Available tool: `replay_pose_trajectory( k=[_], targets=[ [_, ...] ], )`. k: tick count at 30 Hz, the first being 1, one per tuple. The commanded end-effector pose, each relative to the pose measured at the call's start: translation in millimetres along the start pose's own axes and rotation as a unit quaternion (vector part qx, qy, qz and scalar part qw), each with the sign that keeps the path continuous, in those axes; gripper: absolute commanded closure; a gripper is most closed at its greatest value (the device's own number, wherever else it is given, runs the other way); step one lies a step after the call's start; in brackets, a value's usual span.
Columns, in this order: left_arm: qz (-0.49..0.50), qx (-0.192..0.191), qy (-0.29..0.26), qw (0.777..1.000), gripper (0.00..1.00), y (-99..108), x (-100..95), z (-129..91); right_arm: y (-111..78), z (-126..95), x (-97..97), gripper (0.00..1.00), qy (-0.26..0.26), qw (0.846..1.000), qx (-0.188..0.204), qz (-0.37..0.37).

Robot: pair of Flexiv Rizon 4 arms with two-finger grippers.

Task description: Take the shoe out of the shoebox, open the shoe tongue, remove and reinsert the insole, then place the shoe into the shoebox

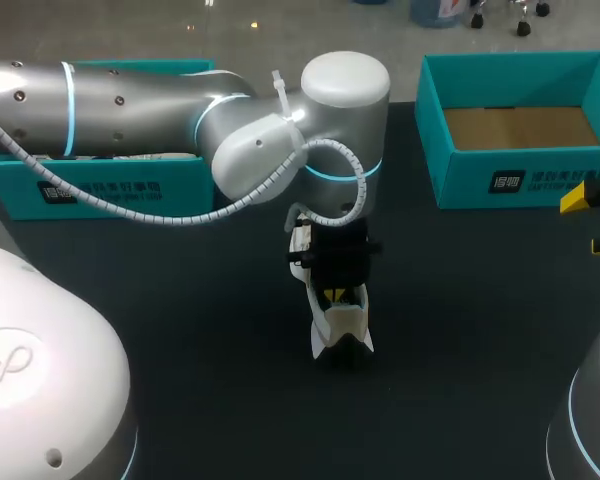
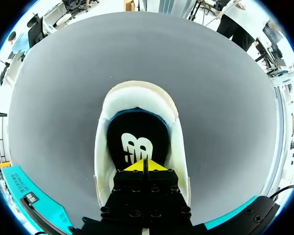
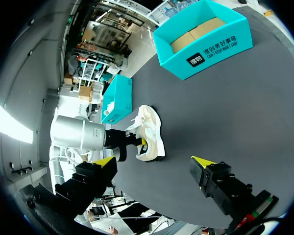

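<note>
Closest in the head view: 2 white arm housings (image 1: 40, 370) at the lower corners. Beyond them, left arm (image 1: 130, 110) lying across the tabletop (image 1: 180, 400) from the left side, with the left end effector (image 1: 332, 295) at the opening of the white shoe (image 1: 342, 330). Shoe near the middle of the tabletop, outside any box. Open teal shoebox (image 1: 520, 180) well apart at the far right, showing only its brown floor. Second teal box (image 1: 100, 195) behind the left arm. Right end effector (image 1: 592, 220) just visible at the right edge.

Left wrist view: yellow tips pressed narrow together, at the shoe's opening, over the dark insole (image 2: 137, 137). Cannot tell whether any of the insole is pinched between them. Padded heel collar just ahead of the tips.

Right wrist view: fingers spread wide, holding nothing, well apart from the shoe.

Probably the insole step. To do it well:
- Confirm a real pinch on the insole's edge before lifting.
- Draw it up slowly, along the shoe's length rather than sideways.
- Bring the right end effector over to steady the light shoe, likely to tip or ride up otherwise.
</note>
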State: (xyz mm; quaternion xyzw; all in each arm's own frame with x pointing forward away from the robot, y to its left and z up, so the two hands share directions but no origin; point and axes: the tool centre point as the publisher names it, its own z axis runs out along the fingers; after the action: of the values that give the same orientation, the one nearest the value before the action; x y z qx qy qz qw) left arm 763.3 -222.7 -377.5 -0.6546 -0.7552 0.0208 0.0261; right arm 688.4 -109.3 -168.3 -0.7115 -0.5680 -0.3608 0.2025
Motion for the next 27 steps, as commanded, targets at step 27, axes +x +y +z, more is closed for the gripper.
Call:
replay_pose_trajectory(
  k=[27],
  targets=[
    [0.032,0.016,0.0,0.999,1.0,-25,-14.3,13,-1.4,0,0.4,0.0,-0.001,1.0,-0.001,0.001]
  ],
)
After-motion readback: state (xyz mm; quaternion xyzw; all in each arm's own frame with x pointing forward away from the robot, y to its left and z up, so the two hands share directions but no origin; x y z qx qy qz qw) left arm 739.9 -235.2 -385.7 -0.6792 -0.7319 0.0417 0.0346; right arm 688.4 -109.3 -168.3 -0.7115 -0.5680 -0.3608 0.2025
